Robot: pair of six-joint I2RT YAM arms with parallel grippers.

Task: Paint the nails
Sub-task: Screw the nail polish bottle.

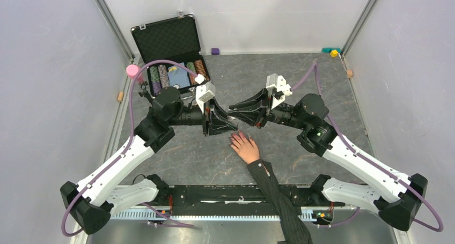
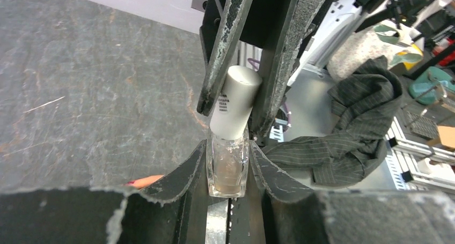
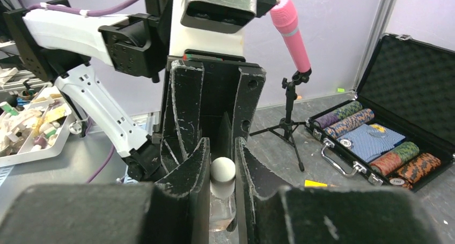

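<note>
Overhead, I see one dark slate table (image 1: 322,94) and my two arms, the left arm (image 1: 123,158) and the right arm (image 1: 351,158), bent inward so that their tips meet near the table's middle. One black case (image 1: 166,37) stands open at the far left corner, with rows of chips either side of a blue centre; I cannot fix the number of rows. One pink microphone (image 1: 132,70) on one tripod stands just beside the case. One pale hand (image 1: 246,147), in one dark pinstriped sleeve (image 1: 276,196), lies flat on the table just on the near side of the two grippers, fingers pointing toward them. The left gripper (image 2: 228,147) is clamped on the glass body of one small clear bottle (image 2: 227,174). The right gripper (image 3: 221,147) has its two fingers pressed on either side of the bottle's one white cap (image 2: 236,96). One purple cube (image 1: 215,51) and one yellow block (image 1: 334,53) sit at the far edge. The nails (image 1: 234,138) show reddish-pink at the fingertips, near the bottle but apart from it, too small for me to count.
</note>
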